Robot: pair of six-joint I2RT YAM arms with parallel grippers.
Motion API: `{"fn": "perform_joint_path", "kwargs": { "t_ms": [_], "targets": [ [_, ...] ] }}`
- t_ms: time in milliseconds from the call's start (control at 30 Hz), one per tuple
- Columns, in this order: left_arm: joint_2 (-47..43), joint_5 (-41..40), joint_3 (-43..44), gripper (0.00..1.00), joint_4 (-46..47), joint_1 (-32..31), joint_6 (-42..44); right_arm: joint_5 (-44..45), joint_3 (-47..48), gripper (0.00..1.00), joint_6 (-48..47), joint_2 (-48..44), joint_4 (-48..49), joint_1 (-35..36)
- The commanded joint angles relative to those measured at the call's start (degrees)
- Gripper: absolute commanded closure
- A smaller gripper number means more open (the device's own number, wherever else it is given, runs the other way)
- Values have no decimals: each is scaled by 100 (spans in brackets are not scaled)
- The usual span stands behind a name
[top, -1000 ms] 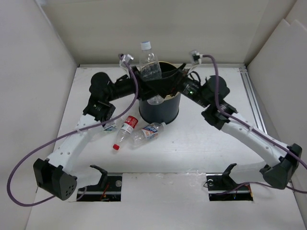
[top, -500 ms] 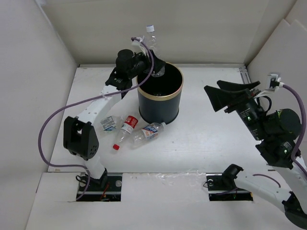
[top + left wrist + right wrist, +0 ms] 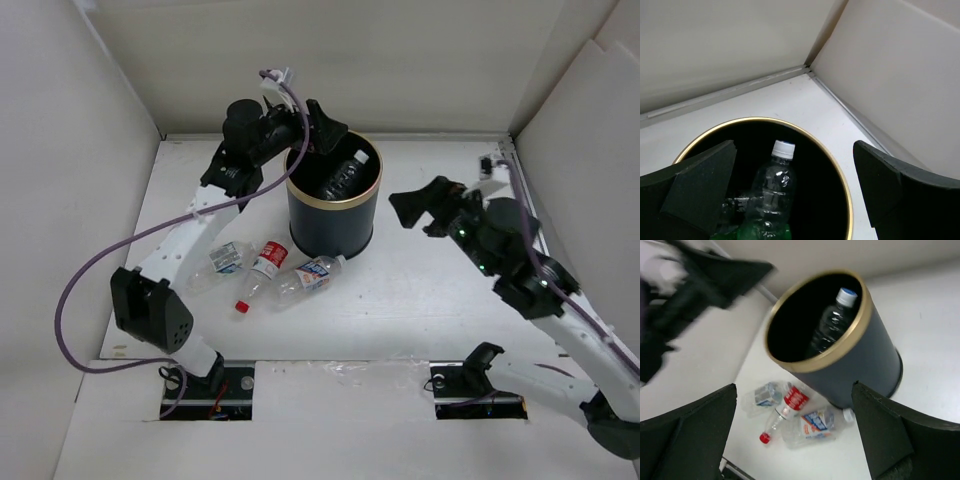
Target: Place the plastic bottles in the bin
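The black bin [image 3: 332, 232] with a gold rim [image 3: 841, 176] stands at the table's middle back. Inside it a clear bottle [image 3: 346, 174] with a white cap [image 3: 784, 148] leans upright above something green [image 3: 756, 233]. My left gripper [image 3: 314, 138] hovers over the bin's back-left rim, open, nothing between its fingers [image 3: 699, 186]. Three bottles lie left of the bin's front: one with a red label [image 3: 264, 266], one blue-white [image 3: 313, 273], one crumpled clear [image 3: 222, 259]. My right gripper [image 3: 424, 205] is open, right of the bin, facing it.
White walls close the table at the back and both sides. A metal rail [image 3: 522, 190] runs along the right edge. In the right wrist view the bin [image 3: 860, 357] and the floor bottles [image 3: 792, 402] show, with the left arm [image 3: 700, 277] blurred.
My left gripper has opened and the clear bottle it held above the rim now sits in the bin. My right arm has swung from the bin out to the right, then a little back.
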Motion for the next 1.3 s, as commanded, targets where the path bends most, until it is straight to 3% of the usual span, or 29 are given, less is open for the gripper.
{"fn": "perform_joint_path", "kwargs": {
  "t_ms": [0, 100, 233, 367, 500, 767, 1267],
  "targets": [
    [-629, 132, 210, 1, -147, -3, -29, 662, -369, 0, 1325, 565, -485, 129],
    [-1006, -262, 368, 1, -851, -3, -90, 1022, -668, 0, 2197, 1057, -485, 393],
    [-1744, -939, 202, 1, -1642, -3, -90, 1769, -730, 0, 3899, 1822, -537, 1261],
    [-2439, -1440, -193, 1, -2398, -3, -90, 2061, -161, 0, 4685, 2805, -669, 1834],
    [-3256, -1643, -992, 1, -2618, -3, -90, 1806, 270, 0, 5064, 3956, -538, 1888],
    [-4486, -2091, -1872, 1, -3146, -3, -38, 1842, 500, 0, 5407, 4907, -265, 1976],
    [-4918, -1723, -2286, 1, -3331, -3, -90, 1535, 747, 1, 5970, 6271, -598, 1976]
  ]
}}
